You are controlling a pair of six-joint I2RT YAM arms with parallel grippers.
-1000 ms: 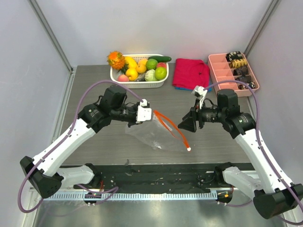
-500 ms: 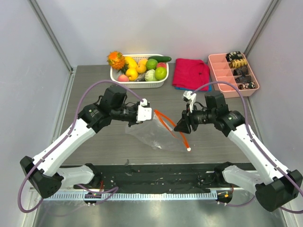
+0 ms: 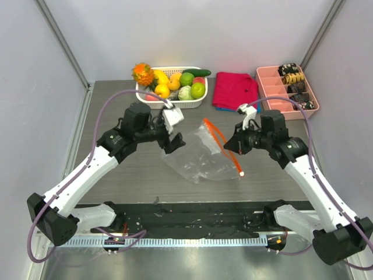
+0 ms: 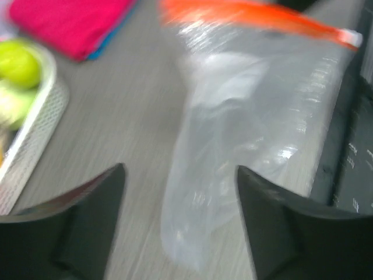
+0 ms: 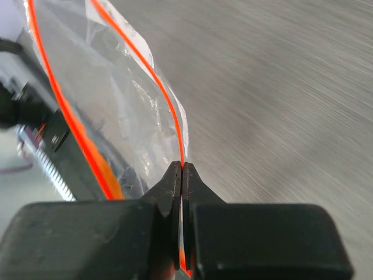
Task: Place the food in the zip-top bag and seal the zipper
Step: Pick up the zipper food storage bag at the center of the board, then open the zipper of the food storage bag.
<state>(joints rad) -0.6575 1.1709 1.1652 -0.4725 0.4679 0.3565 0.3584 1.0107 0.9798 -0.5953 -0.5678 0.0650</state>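
The clear zip-top bag (image 3: pixel 198 156) lies crumpled mid-table, its mouth lifted. Its orange-red zipper (image 3: pixel 223 146) runs down to a white tab (image 3: pixel 242 172). My right gripper (image 3: pixel 229 146) is shut on one strip of the zipper (image 5: pixel 166 99), pinching it at the fingertips, as the right wrist view (image 5: pixel 182 167) shows. My left gripper (image 3: pixel 173 132) hangs open just left of the bag, holding nothing. In its wrist view the bag (image 4: pixel 245 146) lies below the spread jaws (image 4: pixel 179 170). The food (image 3: pixel 175 84) sits in the white basket (image 3: pixel 172 105), a frilly orange piece (image 3: pixel 141 73) at its left.
A folded red cloth (image 3: pixel 235 90) lies right of the basket. A pink divided tray (image 3: pixel 273 87) with dark items stands at the back right. A black strip (image 3: pixel 192 214) runs along the near edge. The left wrist view catches the basket's wall (image 4: pixel 32 140).
My left gripper has let go of the bag, opened and drawn back toward the basket. My right gripper has shut on the zipper and pulled the bag's mouth up and to the right.
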